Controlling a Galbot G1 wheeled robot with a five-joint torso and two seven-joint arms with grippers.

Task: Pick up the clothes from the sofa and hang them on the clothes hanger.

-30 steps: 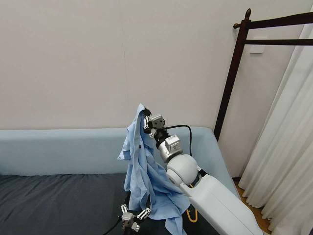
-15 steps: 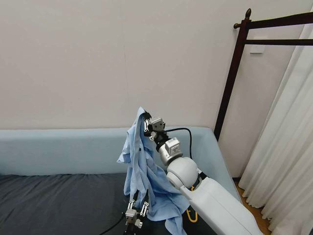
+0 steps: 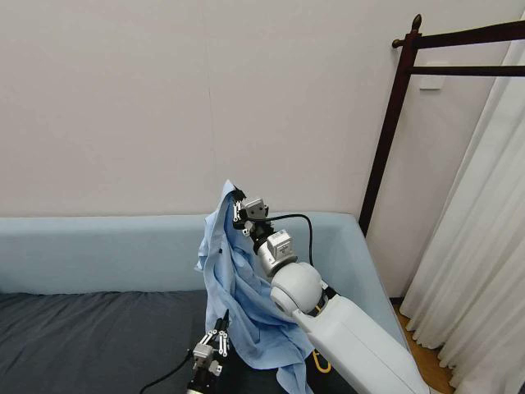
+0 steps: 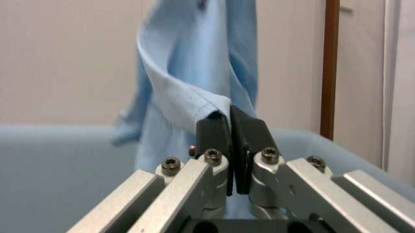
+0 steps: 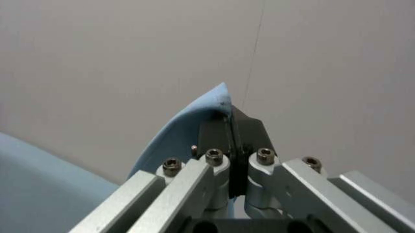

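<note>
Blue shirt point(image 3: 246, 287) hangs pinched by right claw point(image 3: 237, 204) (top) and left claw point(image 3: 217, 332) (hem).

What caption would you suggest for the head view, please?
Right gripper holds a blue shirt aloft above the sofa; left gripper pinches a lower edge.

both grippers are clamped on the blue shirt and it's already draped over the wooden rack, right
Not quite. The left gripper and right gripper are both clamped on the blue shirt, but it isn't on the wooden rack: the head view shows it hanging above the sofa, with the rack standing apart on the right.
</note>
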